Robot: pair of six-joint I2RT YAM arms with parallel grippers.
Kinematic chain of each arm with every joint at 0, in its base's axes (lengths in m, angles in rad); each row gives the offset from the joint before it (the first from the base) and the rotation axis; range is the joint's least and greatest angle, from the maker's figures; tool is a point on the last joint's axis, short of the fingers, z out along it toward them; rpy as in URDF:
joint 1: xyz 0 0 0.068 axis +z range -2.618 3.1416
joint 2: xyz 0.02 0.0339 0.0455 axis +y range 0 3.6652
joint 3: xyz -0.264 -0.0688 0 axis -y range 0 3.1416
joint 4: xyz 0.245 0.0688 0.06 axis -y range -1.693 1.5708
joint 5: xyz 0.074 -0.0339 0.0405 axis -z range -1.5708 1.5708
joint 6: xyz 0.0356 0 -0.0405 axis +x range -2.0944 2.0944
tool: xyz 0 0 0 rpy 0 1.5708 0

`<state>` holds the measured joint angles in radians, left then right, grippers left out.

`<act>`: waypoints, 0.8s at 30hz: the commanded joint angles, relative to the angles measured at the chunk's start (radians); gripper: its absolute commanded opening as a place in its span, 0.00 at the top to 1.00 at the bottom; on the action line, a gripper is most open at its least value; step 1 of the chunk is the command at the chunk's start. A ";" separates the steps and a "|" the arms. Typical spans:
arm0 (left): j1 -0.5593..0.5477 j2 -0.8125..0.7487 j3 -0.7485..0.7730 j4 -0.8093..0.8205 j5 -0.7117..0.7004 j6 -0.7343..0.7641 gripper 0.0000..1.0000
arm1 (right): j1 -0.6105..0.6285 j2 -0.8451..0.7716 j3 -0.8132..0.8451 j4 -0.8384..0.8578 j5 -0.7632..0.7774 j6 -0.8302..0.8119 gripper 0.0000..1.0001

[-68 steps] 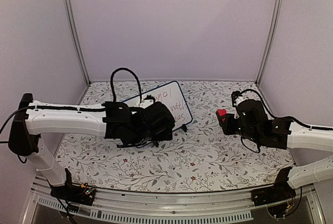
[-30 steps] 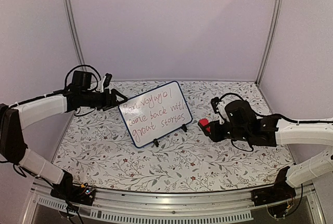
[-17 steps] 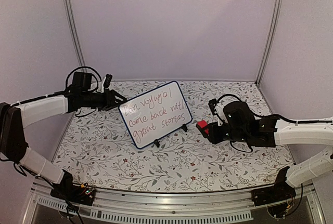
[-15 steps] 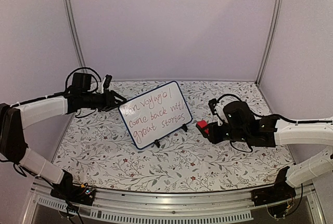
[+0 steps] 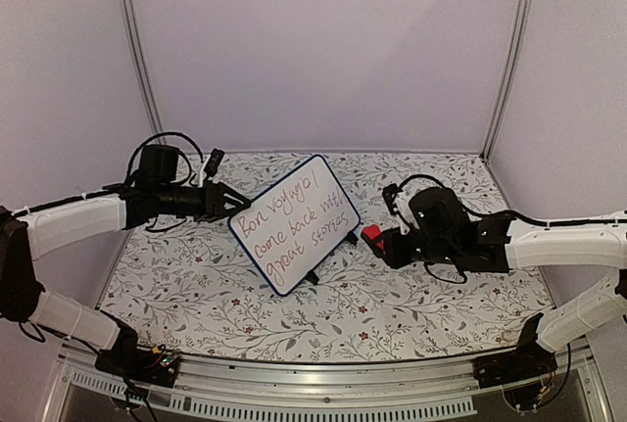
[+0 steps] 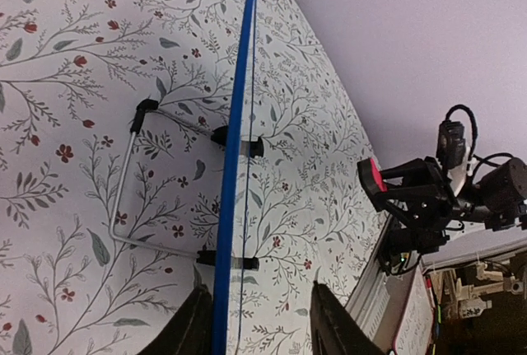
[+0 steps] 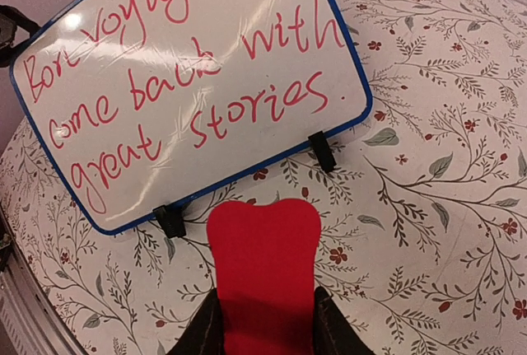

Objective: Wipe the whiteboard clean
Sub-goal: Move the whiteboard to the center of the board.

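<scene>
Eraser (image 7: pixel 263 256) in right tool (image 7: pixel 265 322), whiteboard (image 7: pixel 189 83) perhaps gripped

Board between the fingers of one claw: the whiteboard (image 5: pixel 294 224) stands on the table (image 5: pixel 392 304), one edge running between the fingers (image 6: pixel 193 326) of my left claw (image 5: pixel 233 204), its wire stand (image 6: pixel 123 182) behind it. The eraser (image 7: pixel 263 248) sits in my right claw (image 7: pixel 263 322), just in front of the board's clip feet (image 7: pixel 170 221).
</scene>
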<state>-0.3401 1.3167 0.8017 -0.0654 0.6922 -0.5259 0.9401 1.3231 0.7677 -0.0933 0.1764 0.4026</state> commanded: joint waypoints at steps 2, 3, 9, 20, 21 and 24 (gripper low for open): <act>-0.041 -0.033 0.021 -0.017 -0.056 0.023 0.58 | 0.012 0.032 0.040 0.024 -0.005 -0.007 0.70; -0.038 -0.034 0.030 -0.034 -0.094 0.023 0.57 | 0.013 0.033 0.039 0.027 -0.005 -0.007 0.70; -0.010 0.015 0.114 -0.093 -0.249 -0.006 0.56 | 0.017 0.056 0.056 0.028 -0.015 -0.006 0.70; -0.068 0.184 0.224 -0.110 -0.173 -0.006 0.55 | 0.038 0.062 0.103 0.027 -0.014 -0.052 0.70; -0.073 0.185 0.213 -0.103 -0.171 -0.005 0.55 | 0.042 0.065 0.111 0.027 -0.016 -0.055 0.70; -0.078 0.181 0.195 -0.094 -0.168 0.002 0.54 | 0.046 0.079 0.137 0.016 -0.016 -0.067 0.70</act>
<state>-0.3996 1.5009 1.0191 -0.1619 0.5018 -0.5316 0.9745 1.3823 0.8520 -0.0834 0.1692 0.3649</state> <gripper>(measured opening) 0.454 0.305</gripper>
